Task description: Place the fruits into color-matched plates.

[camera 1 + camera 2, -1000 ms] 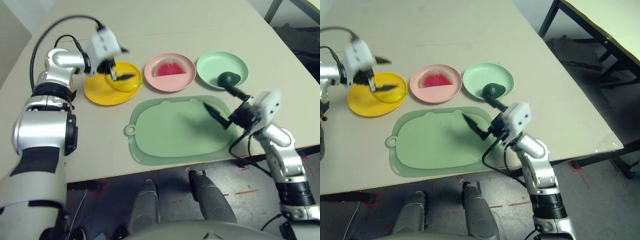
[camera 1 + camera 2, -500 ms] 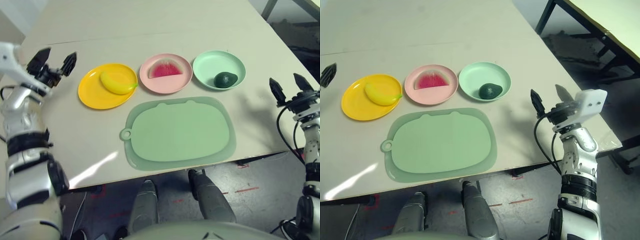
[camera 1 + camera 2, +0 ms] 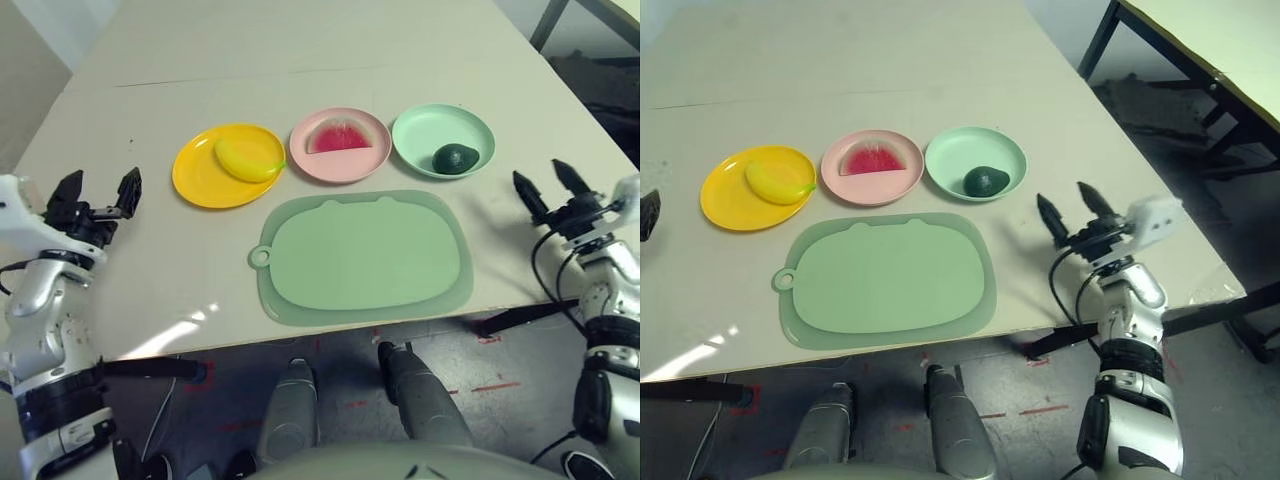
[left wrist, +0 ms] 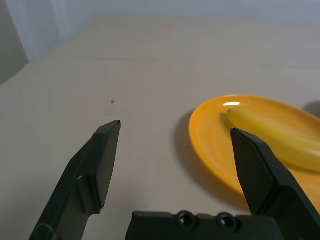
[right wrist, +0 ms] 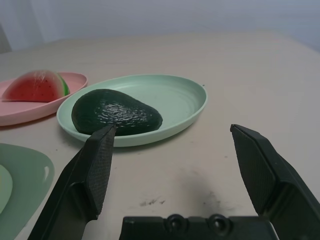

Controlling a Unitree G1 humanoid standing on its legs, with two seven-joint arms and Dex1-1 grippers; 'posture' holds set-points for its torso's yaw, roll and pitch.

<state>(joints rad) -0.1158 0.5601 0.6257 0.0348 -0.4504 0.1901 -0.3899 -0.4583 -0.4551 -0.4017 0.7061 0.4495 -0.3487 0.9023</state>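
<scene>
The yellow banana (image 3: 249, 158) lies in the orange-yellow plate (image 3: 200, 185). A red watermelon wedge (image 3: 338, 137) rests in the pink plate (image 3: 340, 168). In the mint green plate (image 3: 425, 135) sits the dark avocado (image 3: 455, 158). My left gripper (image 3: 98, 189) hovers open over the table's left part, apart from the yellow plate (image 4: 215, 140), with nothing between its fingers. At the table's right side my right gripper (image 3: 545, 184) stands open and empty, a short way from the green plate (image 5: 185, 100) and the avocado (image 5: 116, 112).
A large pale green mat (image 3: 365, 255) lies at the table's near middle, in front of the three plates. The table's front edge runs just below it. A second table's dark legs (image 3: 1100, 40) stand at the far right.
Both arms have drawn back and lowered toward the table's sides, the left coming nearer the front, the right moving outward. The fruits have not moved; the camera has shifted slightly.
</scene>
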